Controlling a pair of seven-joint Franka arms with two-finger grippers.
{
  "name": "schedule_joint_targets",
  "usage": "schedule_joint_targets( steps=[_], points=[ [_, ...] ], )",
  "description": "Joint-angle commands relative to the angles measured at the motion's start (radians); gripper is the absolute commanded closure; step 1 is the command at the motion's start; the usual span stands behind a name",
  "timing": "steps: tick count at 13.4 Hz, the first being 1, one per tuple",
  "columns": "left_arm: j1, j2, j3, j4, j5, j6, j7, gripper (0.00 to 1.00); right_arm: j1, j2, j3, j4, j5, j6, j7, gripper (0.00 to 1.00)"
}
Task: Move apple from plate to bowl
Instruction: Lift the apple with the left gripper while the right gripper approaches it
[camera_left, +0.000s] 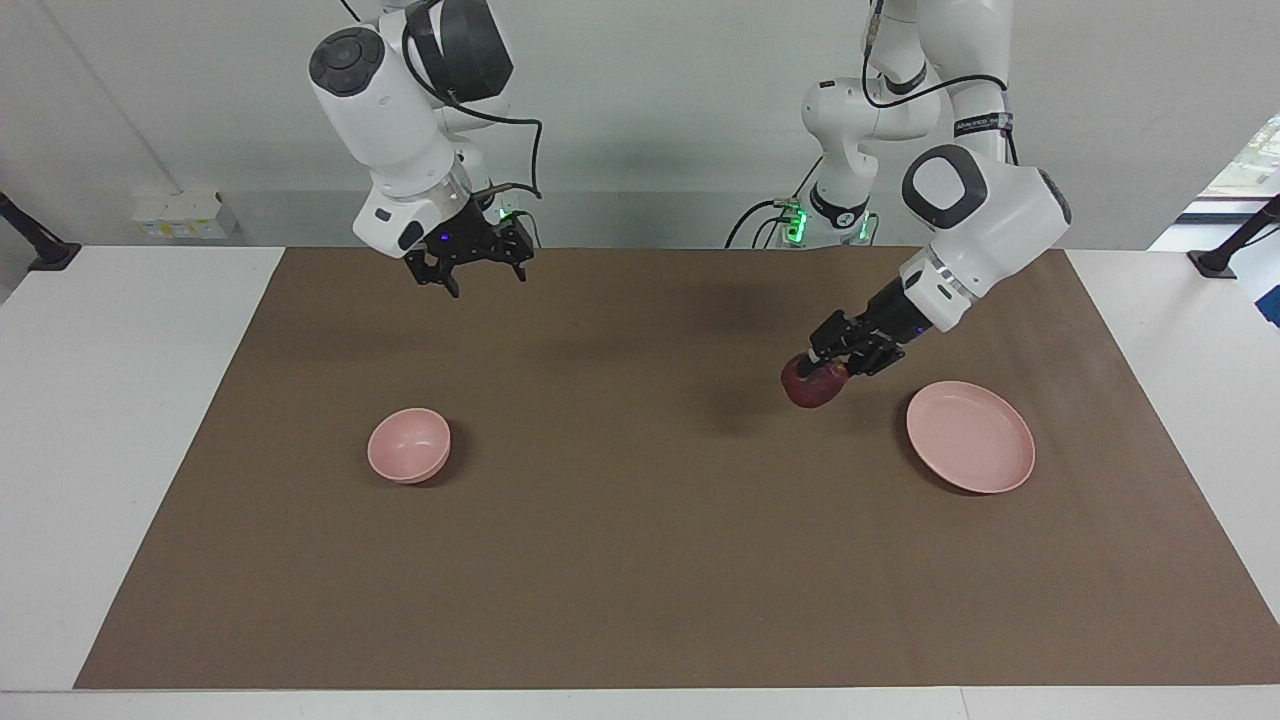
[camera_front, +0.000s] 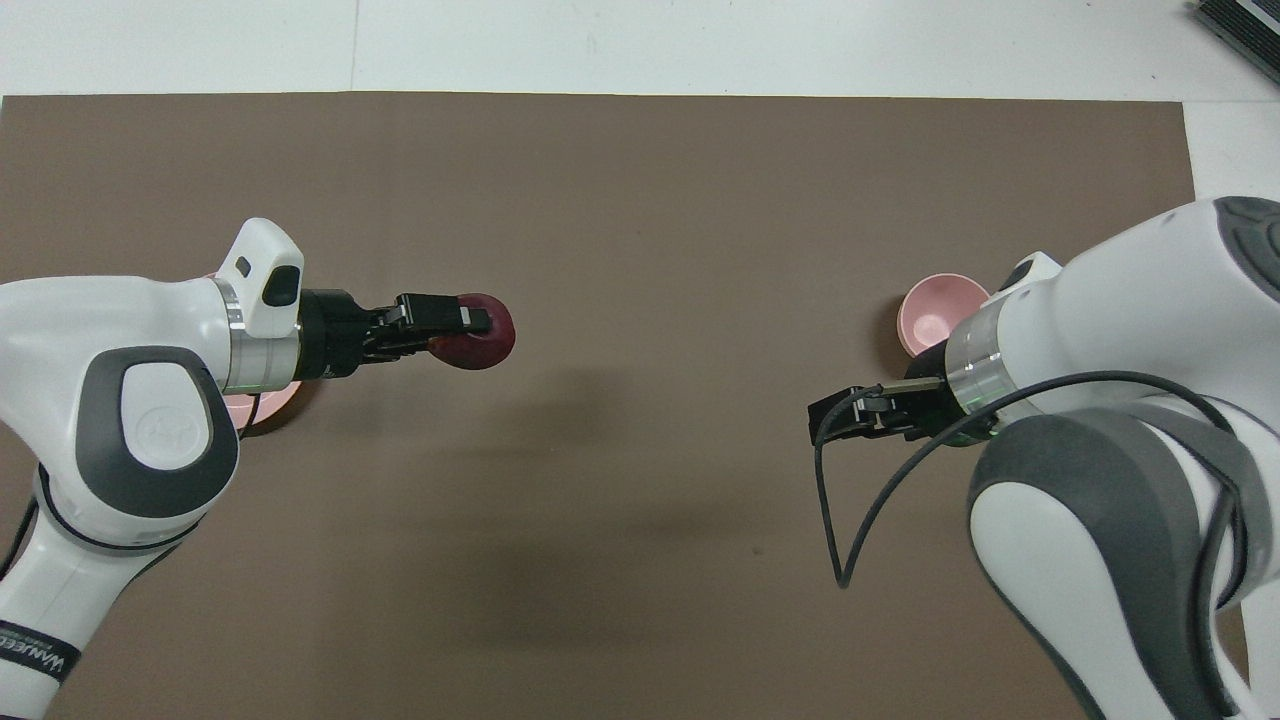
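Observation:
My left gripper (camera_left: 818, 372) is shut on the dark red apple (camera_left: 806, 392) and holds it in the air over the brown mat, beside the plate, toward the table's middle. It also shows in the overhead view (camera_front: 468, 322) with the apple (camera_front: 492, 345). The flat pink plate (camera_left: 970, 436) lies bare at the left arm's end; in the overhead view only a sliver of it (camera_front: 262, 408) shows under the arm. The small deep pink bowl (camera_left: 408, 445) stands empty at the right arm's end. My right gripper (camera_left: 470, 272) hangs open and empty over the mat near the robots.
A brown mat (camera_left: 640, 560) covers most of the white table. In the overhead view the right arm covers part of the bowl (camera_front: 935, 305), and its gripper (camera_front: 820, 420) points toward the table's middle with a black cable looping below it.

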Motion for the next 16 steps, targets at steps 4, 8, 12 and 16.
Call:
schedule_joint_targets(
  steps=[4,8,12,16],
  points=[
    [-0.002,-0.028,-0.092,0.008,-0.269,-0.008,0.006,1.0,-0.019,0.014,-0.003,-0.05,0.311,0.074,0.35,0.0],
    [-0.005,-0.059,-0.158,0.005,-0.345,0.038,0.006,1.0,-0.091,0.061,-0.005,-0.053,0.604,0.109,0.58,0.0],
    [-0.028,-0.071,-0.198,0.002,-0.35,0.135,0.006,1.0,-0.136,0.11,-0.003,-0.034,0.772,0.132,0.767,0.0],
    [-0.077,-0.069,-0.198,0.0,-0.348,0.222,0.006,1.0,-0.094,0.162,-0.003,-0.024,0.867,0.14,0.787,0.0]
  ],
)
